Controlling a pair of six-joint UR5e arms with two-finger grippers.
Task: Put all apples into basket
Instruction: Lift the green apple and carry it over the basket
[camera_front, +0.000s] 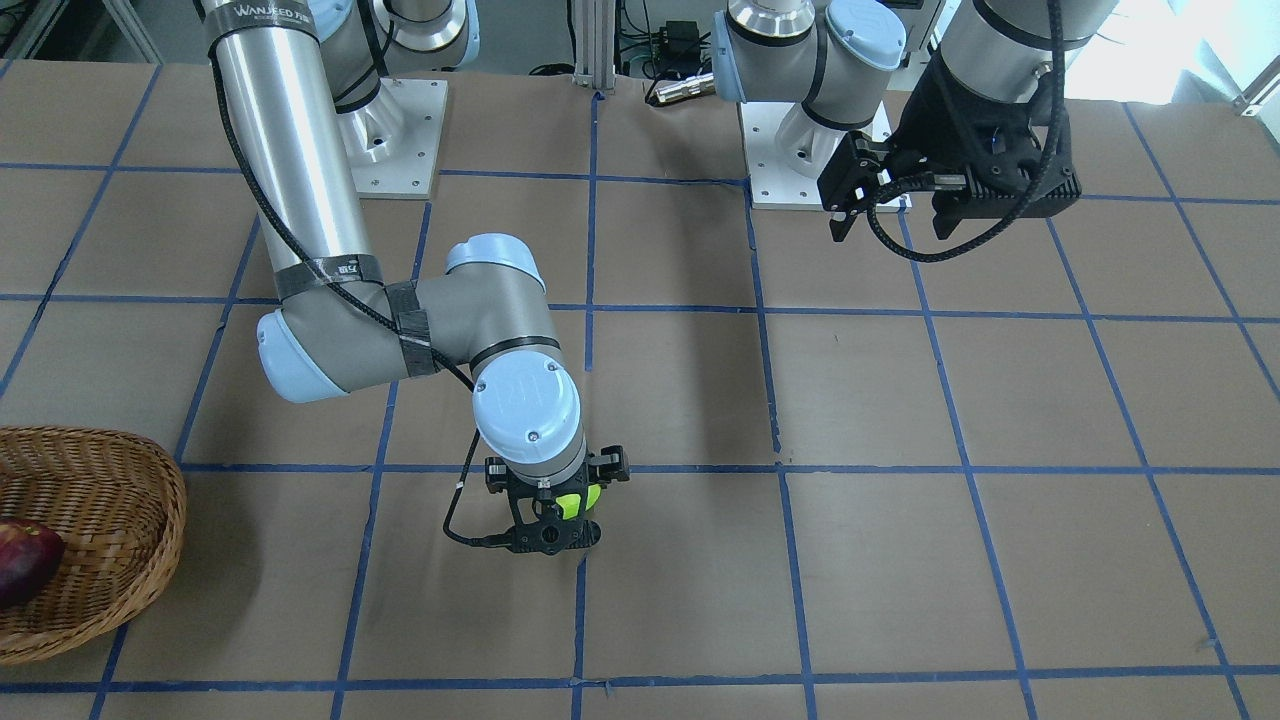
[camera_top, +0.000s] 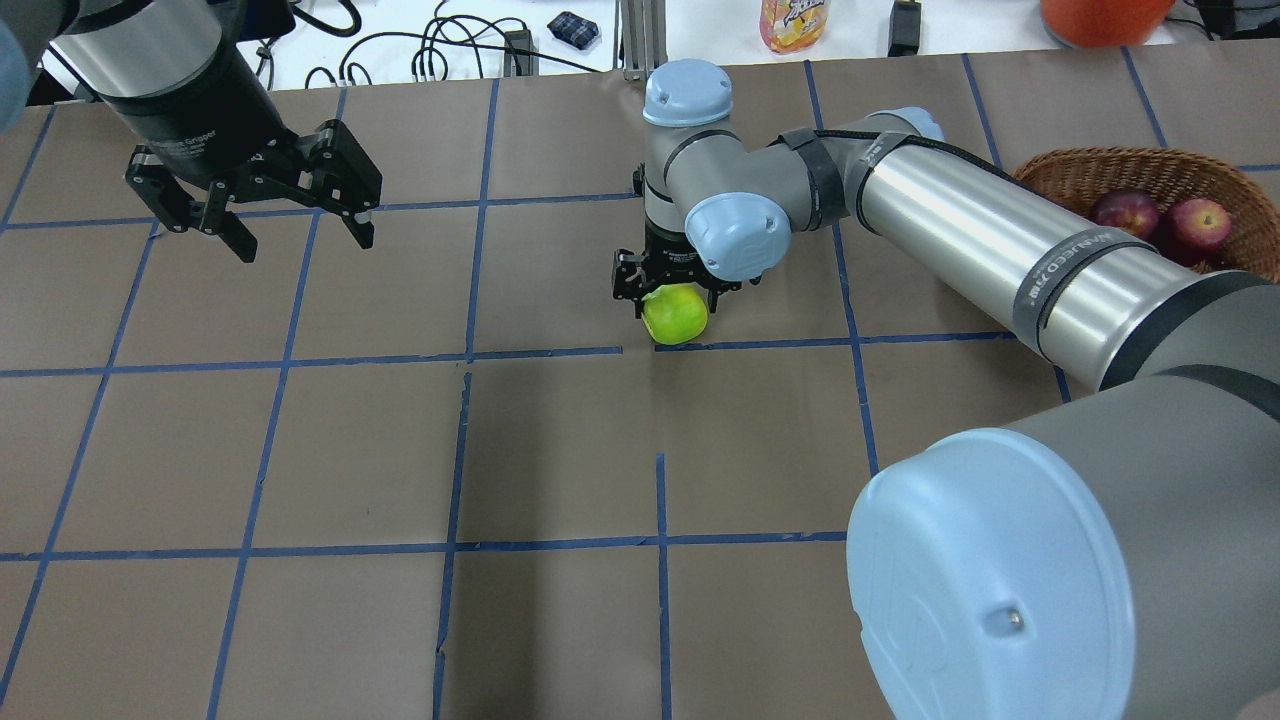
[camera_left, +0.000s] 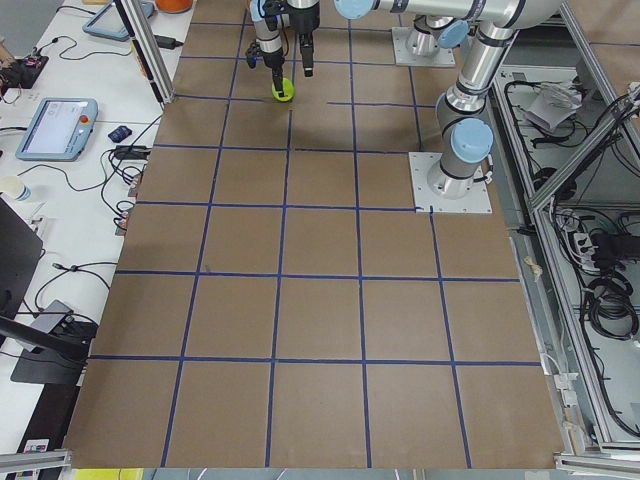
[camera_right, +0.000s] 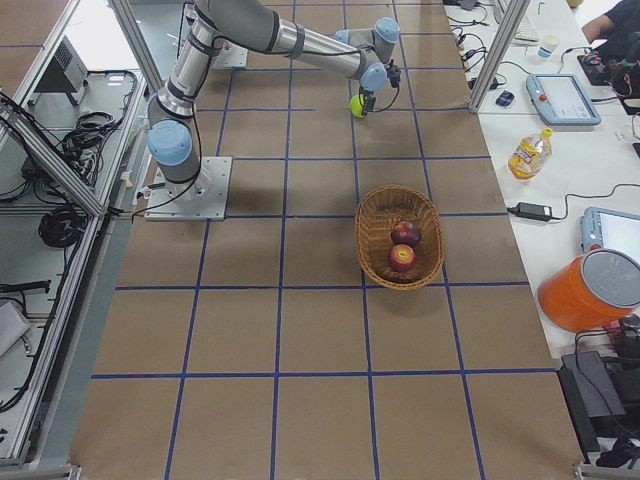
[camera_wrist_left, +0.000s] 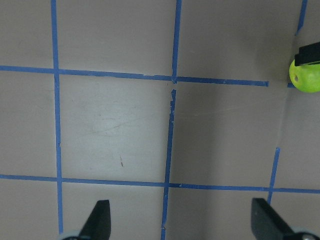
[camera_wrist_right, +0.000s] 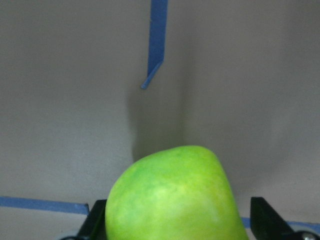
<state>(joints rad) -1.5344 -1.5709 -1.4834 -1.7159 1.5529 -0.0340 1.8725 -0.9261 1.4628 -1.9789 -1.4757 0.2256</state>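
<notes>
Lime-green apple (camera_top: 675, 314): on worktop (camera_top: 560, 450), well apart from wicker basket (camera_top: 1070, 170); likely firm, waxy-slick, bruisable, moderate weight; take across widest girth, where right claw (camera_wrist_right: 177, 222) straddles it, spread wide; left claw (camera_top: 305, 243) agape, empty

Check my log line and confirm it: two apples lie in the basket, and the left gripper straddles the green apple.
One detail is wrong. It is the right gripper that straddles the green apple, as the overhead exterior view shows. The rest stands: two apples lie in the basket.
</notes>
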